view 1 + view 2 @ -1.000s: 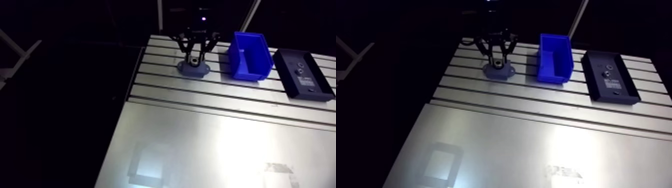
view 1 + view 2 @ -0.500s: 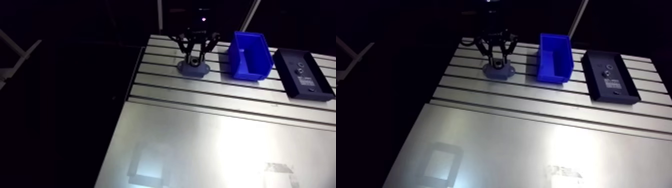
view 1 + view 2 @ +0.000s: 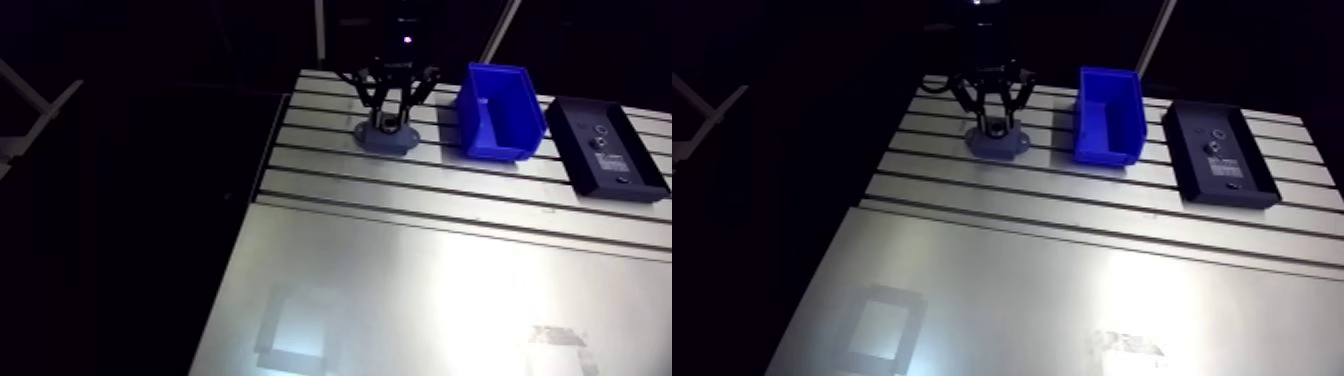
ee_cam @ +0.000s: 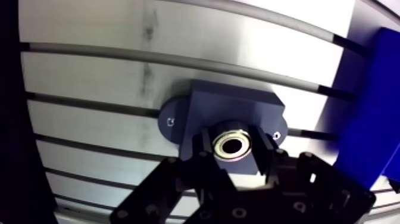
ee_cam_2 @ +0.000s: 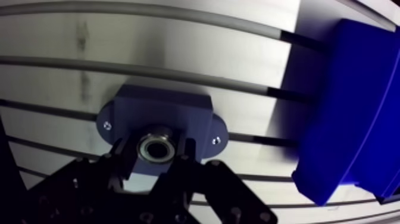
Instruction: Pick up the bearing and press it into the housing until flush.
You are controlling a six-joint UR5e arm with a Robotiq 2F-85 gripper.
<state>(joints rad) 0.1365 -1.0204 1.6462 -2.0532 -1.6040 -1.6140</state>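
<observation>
In the wrist view a silver ring bearing (image 4: 232, 145) sits over the bore of the grey-blue housing (image 4: 235, 107), which has a flange with a screw hole on each side. My gripper (image 4: 234, 147) is shut on the bearing, and its dark fingers (image 4: 204, 145) press against the bearing's two sides. Whether the bearing is level with the housing's top cannot be told. In the arm view the gripper (image 3: 385, 120) stands upright over the housing (image 3: 386, 139) at the far left of the slotted table (image 3: 430, 260).
A blue bin (image 3: 498, 112) stands just to the right of the housing, close beside the gripper (image 5: 357, 101). A black tray (image 3: 606, 148) holding small parts lies further right. The table's left edge runs close to the housing.
</observation>
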